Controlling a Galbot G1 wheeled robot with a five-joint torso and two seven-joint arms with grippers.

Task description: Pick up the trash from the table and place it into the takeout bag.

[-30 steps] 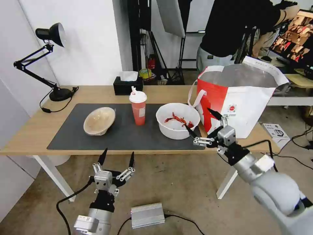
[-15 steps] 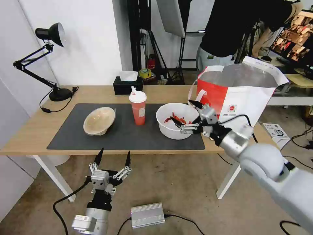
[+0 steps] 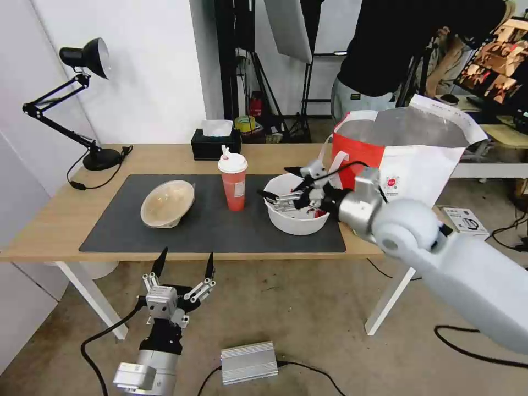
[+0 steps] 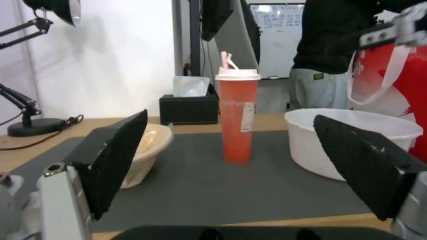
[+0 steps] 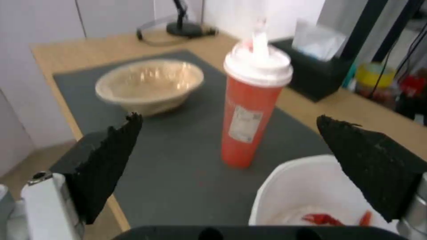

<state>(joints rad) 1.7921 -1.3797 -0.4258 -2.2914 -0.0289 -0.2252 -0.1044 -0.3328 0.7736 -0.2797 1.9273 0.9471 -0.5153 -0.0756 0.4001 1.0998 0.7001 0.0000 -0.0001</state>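
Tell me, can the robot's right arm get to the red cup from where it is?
Probably yes. The right gripper hangs open over the white bowl, and the red cup stands right beside it with nothing between them.

Overall light: I am seeing an evenly bright room; the white wall (image 3: 148, 71) is reading pale and clean
Shadows: soft ones are lying beside the red drink cup (image 3: 234, 184) and the beige shallow bowl (image 3: 168, 203) on the mat (image 3: 209, 231)
Glare: the takeout bag (image 3: 407, 159) foil lining is shining grey-white
Blur: I am getting smear across the right wrist view; the cup lid (image 5: 258, 66) is looking soft
Edges: the table (image 3: 49, 220) is bowing slightly
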